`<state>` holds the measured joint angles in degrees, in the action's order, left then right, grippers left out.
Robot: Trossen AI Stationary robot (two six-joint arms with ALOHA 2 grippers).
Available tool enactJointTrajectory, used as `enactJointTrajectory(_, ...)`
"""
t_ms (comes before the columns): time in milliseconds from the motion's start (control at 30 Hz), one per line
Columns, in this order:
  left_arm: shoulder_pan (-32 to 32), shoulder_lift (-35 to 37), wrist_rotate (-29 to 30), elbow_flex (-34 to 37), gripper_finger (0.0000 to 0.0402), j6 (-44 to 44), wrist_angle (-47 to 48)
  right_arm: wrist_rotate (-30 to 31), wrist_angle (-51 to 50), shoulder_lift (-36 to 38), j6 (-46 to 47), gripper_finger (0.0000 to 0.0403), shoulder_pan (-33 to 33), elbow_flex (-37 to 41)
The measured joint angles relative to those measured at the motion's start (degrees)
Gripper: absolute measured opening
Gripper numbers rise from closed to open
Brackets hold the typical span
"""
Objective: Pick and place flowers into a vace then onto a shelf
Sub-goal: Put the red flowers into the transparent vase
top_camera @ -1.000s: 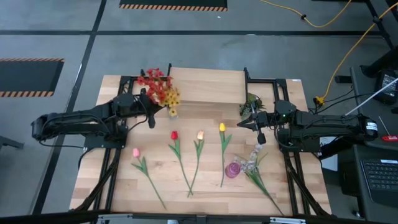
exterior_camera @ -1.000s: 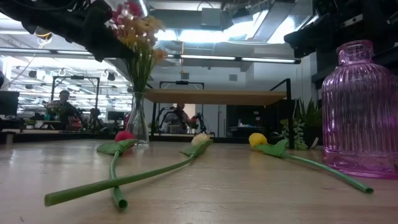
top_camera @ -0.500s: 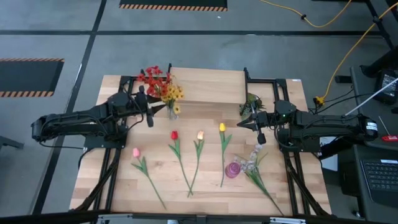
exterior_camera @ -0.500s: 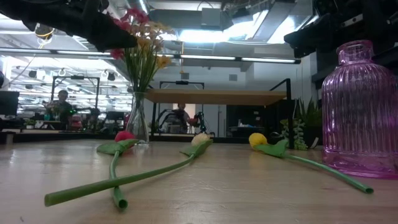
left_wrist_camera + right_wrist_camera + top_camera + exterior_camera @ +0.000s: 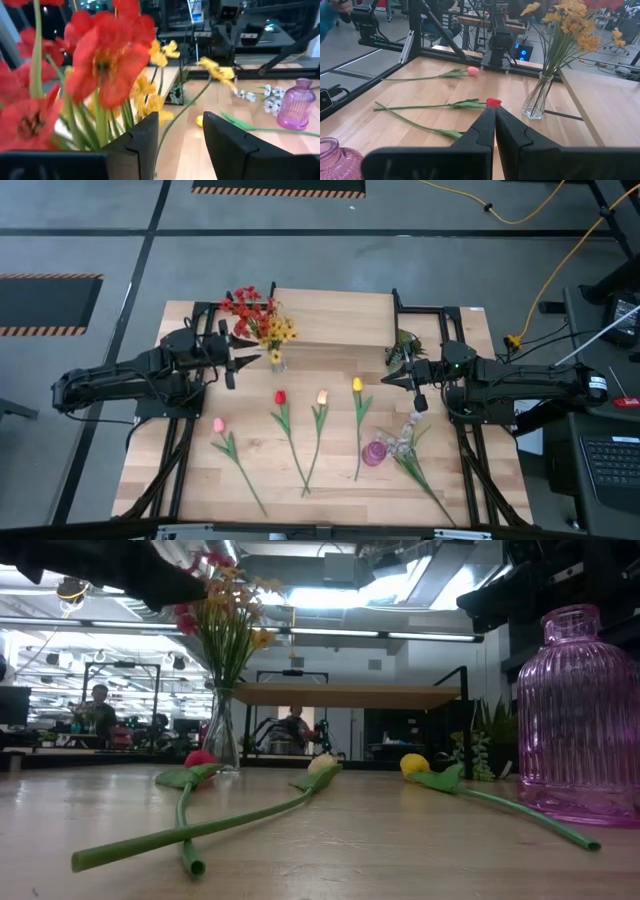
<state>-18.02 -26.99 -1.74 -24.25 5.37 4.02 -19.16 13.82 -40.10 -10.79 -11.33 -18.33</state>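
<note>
On our light wooden desk (image 5: 200, 480), red and yellow sprays (image 5: 257, 320) already stand in a clear glass vase (image 5: 222, 732) beside the wood-topped shelf (image 5: 335, 318), our left hand (image 5: 232, 358) open beside them, right hand (image 5: 418, 393) shut and empty, four tulips (image 5: 300, 405) still lying flat.

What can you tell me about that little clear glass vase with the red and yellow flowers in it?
The small clear glass vase has a narrow neck flaring to a wider base. It stands upright on the wooden tabletop, just in front of the light wood shelf, near its left end. It holds a spreading bunch of green-stemmed red and yellow-orange flowers. Nothing grips it: the left hand is open beside the bunch, apart from the vase.
</note>
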Motion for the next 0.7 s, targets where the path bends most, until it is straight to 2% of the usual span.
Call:
enactJointTrajectory(267, 0.0, 0.3, 1.9, 0.0, 0.0145, -3.1, 8.5, 0.0, 0.0, 0.0, 0.0, 0.0018, 0.0, 0.0)
enactJointTrajectory(567, 0.0, 1.2, 2.2, 0.0, 0.0145, -4.2, 9.1, 0.0, 0.0, 0.0, 0.0, 0.0018, 0.0, 0.0)
enactJointTrajectory(700, 0.0, 1.7, 6.1, 0.0, 0.0145, -4.5, 10.8, 0.0, 0.0, 0.0, 0.0, 0.0018, 0.0, 0.0)
